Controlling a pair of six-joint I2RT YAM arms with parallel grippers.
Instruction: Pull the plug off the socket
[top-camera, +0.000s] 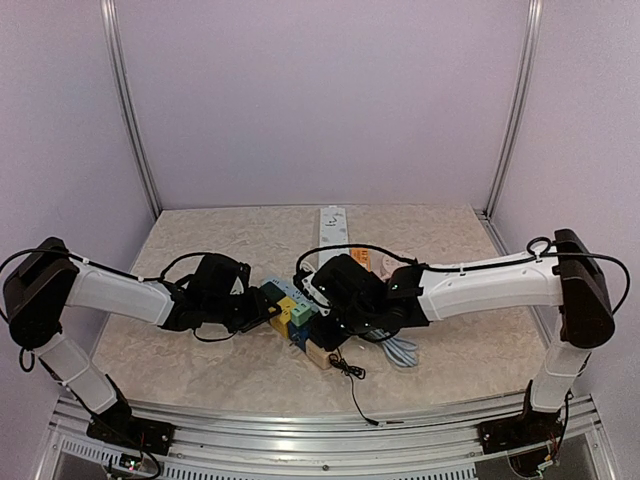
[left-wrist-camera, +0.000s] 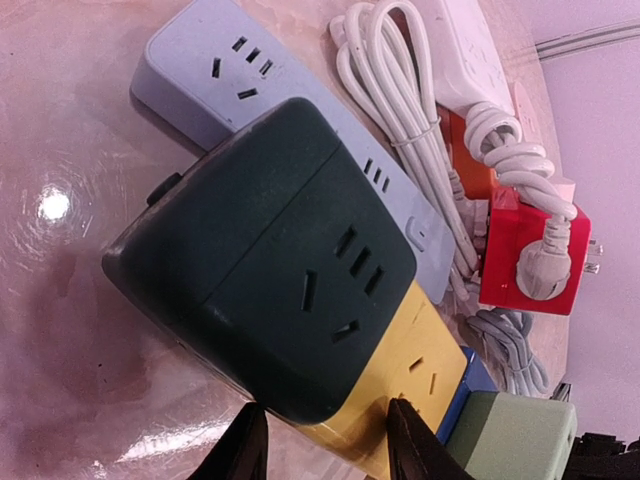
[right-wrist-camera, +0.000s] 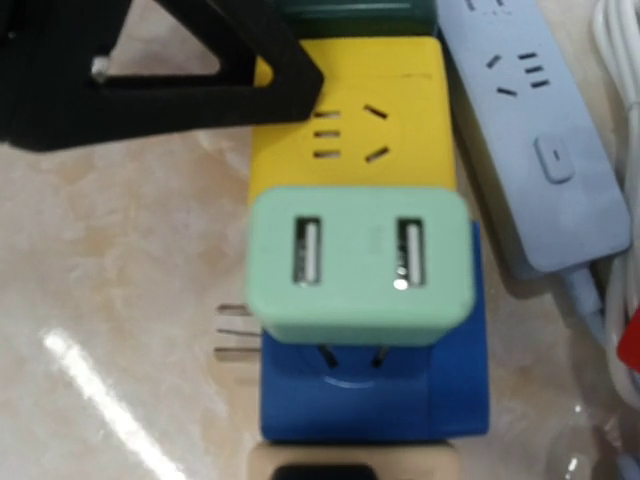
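Mint-green plug, two USB ports facing up, is seated on the blue socket block. Its pins are hidden beneath it. The blue socket block is chained between a yellow block and a beige block, flat on the worktop.

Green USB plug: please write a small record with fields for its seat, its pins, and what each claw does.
plug: green USB plug, two ports
seat: on blue socket block, pins hidden
left claw: closed around yellow socket block
right claw: shut near the plug; grip unclear
nearby: pale blue power strip
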